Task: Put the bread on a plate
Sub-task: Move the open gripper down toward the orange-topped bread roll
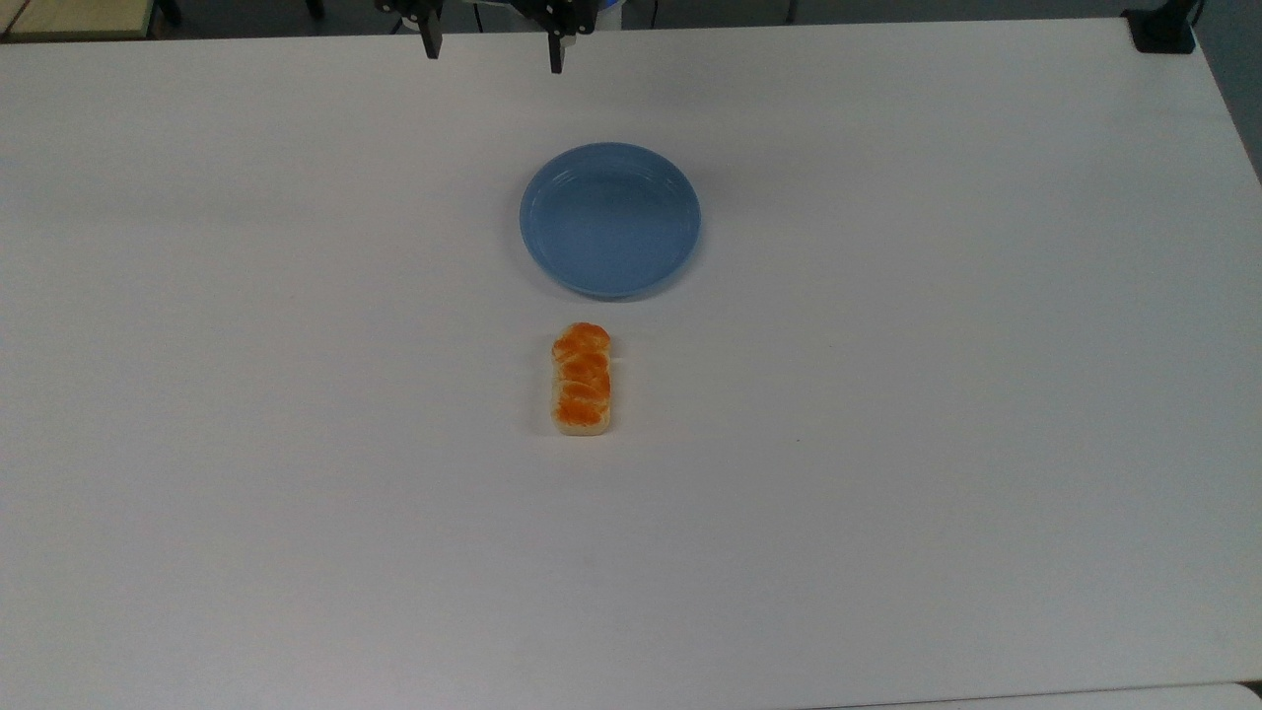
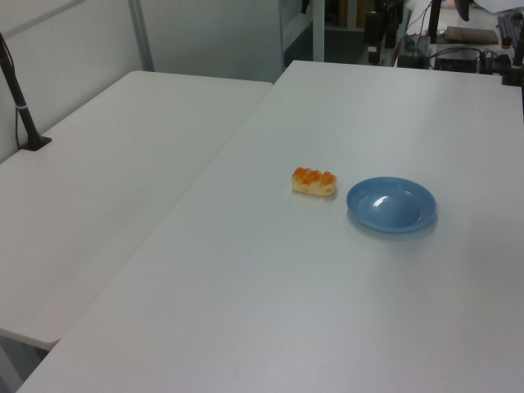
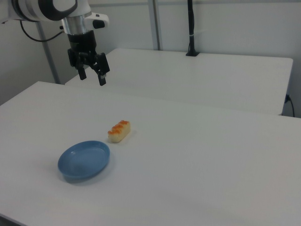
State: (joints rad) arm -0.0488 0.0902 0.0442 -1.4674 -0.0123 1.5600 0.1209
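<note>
The bread (image 1: pixel 583 379) is a small loaf with an orange-brown braided top and pale sides, lying flat on the white table (image 1: pixel 296 394). Just beyond its far end in the top view sits the light-blue plate (image 1: pixel 610 219), with nothing in it. Bread (image 2: pixel 313 181) and plate (image 2: pixel 391 204) lie side by side with a small gap in the left view. My gripper (image 1: pixel 493 49) hangs open at the top view's upper edge, above the table's far side. In the right view the gripper (image 3: pixel 91 76) is high over the table, well away from the bread (image 3: pixel 119 131) and the plate (image 3: pixel 84 160).
A second white table (image 2: pixel 98 188) adjoins on the left view's left, with a black pole clamped to it (image 2: pixel 20 106). A black clamp (image 1: pixel 1163 30) sits on the table's corner at the top view's upper right. Cables and equipment (image 2: pixel 458 49) stand beyond the table's far end.
</note>
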